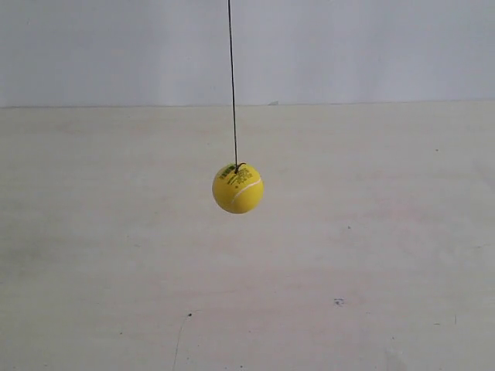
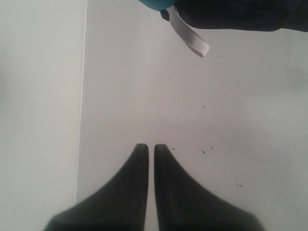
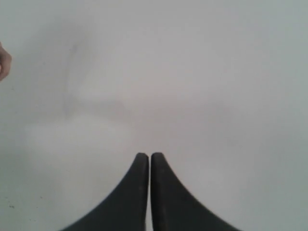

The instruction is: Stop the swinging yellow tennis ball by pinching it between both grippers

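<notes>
Hanging by its string [image 1: 232,77] above the table [image 1: 93,270], the yellow tennis ball [image 1: 237,188] is untouched. The left gripper [image 2: 148,148] and right gripper [image 3: 146,156] have jaws together, empty. Approach seems not yet begun; both must next reach opposite sides.

Matt yellow tennis ball [image 1: 237,189]; scuffed table [image 1: 371,255]

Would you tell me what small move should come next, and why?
Probably bring both tools toward the yellow tennis ball from opposite sides. It hangs on its string in the exterior view with no arm in sight, and the left tool and right tool, both shut, have no ball in view.
</notes>
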Available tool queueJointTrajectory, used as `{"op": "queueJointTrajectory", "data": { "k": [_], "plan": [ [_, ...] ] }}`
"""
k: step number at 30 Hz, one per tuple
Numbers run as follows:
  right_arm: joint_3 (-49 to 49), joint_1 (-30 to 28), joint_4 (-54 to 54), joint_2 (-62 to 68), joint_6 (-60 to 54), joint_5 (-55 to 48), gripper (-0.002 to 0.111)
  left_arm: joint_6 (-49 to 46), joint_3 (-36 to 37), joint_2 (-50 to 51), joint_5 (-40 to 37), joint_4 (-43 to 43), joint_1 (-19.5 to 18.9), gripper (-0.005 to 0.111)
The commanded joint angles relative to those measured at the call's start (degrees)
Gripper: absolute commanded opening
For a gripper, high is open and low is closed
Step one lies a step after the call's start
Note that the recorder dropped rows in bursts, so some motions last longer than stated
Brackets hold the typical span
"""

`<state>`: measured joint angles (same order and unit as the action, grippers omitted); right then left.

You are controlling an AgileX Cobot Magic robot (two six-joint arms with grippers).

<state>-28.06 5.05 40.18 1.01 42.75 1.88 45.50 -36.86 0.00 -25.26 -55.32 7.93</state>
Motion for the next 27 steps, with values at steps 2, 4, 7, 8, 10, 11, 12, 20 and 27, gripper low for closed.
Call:
{"op": "queueJointTrajectory", "data": {
  "k": [2, 4, 7, 8, 10, 11, 12, 20, 27],
  "plan": [
    [4.91, 0.11, -39.83, -0.35, -48.38, -8.16, 0.0, -0.2, 0.24, 0.0, -0.23, 0.03, -0.05, 0.005],
    [7.28, 0.11, -39.29, -1.01, -49.35, -9.47, 0.0, -0.2, 0.24, 0.0, -0.23, 0.03, -0.05, 0.005],
    [12.58, 0.11, -37.83, -1.01, -49.35, -9.2, 0.0, -0.2, 0.24, 0.0, -0.23, 0.03, -0.05, 0.005],
    [14.38, 0.11, -37.58, -1.01, -49.35, -8.88, 0.0, -0.2, 0.24, 0.0, -0.23, 0.03, -0.05, 0.005],
    [17.35, 0.11, -37.09, -1.01, -49.35, -8.56, 0.0, -0.2, 0.24, 0.0, -0.23, 0.03, -0.05, 0.005],
    [18.92, 0.11, -37.09, -1.01, -49.35, -8.31, 0.0, -0.2, 0.24, 0.0, -0.23, 0.03, -0.05, 0.005],
    [20.16, 0.11, -36.85, -1.01, -49.35, -8.16, 0.0, -0.2, 0.24, 0.0, -0.23, 0.03, -0.05, 0.005],
    [28.06, 0.11, -36.63, -1.01, -48.14, -7.51, 0.0, -0.2, 0.24, 0.0, -0.23, 0.03, -0.05, 0.005],
    [28.06, 0.11, -36.9, -1.01, -46.25, -16.29, 0.0, -0.2, 0.24, 0.0, -0.23, 0.03, -0.05, 0.005]
  ]
}}
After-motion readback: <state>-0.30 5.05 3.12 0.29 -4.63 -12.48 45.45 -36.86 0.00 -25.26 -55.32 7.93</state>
